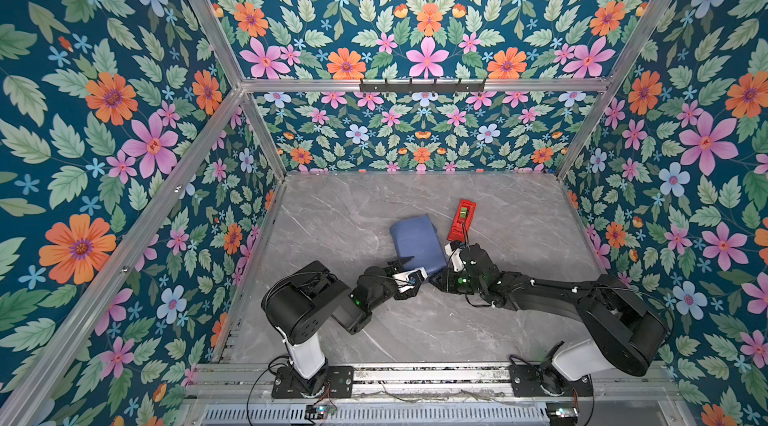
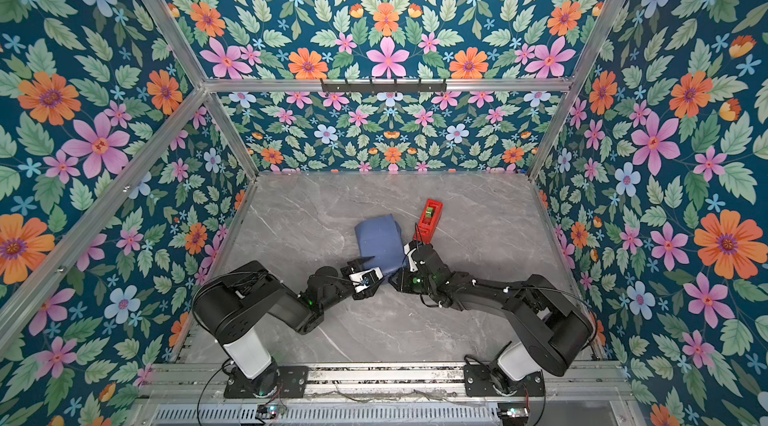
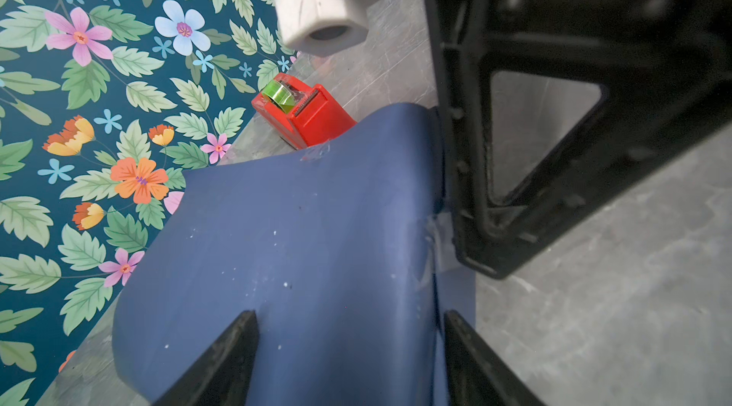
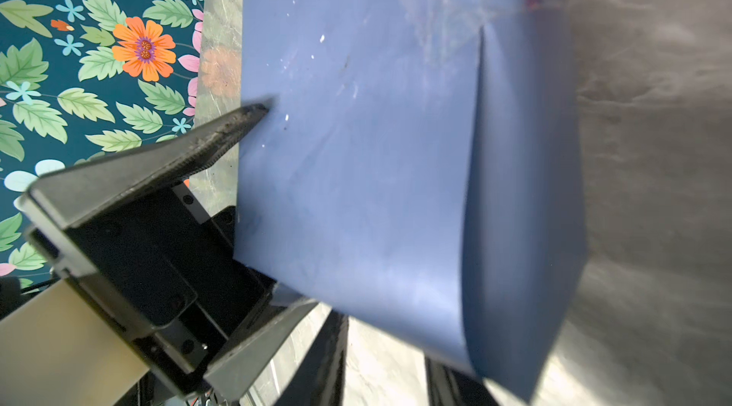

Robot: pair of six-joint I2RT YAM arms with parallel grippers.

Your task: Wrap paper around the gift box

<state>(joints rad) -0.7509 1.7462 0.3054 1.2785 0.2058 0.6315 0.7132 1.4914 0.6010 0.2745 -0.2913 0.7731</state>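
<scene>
Left fingers (image 3: pixel 237 352) spread wide, tips resting on paper (image 1: pixel 415 243), middle of bench (image 1: pixel 332 203). Right fingers (image 4: pixel 328 348) slightly parted, mostly cut off. Red tape dispenser (image 1: pixel 462 218) just beyond, toward far edge.

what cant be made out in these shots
- the gift box: hidden inside the paper, but for a sliver of red in the right wrist view.
- the tape dispenser: out of sight in the right wrist view.
- the right gripper: fingertips under its own wrist in both top views, blurred in the right wrist view.
- the left gripper: contact with the paper unclear.
</scene>
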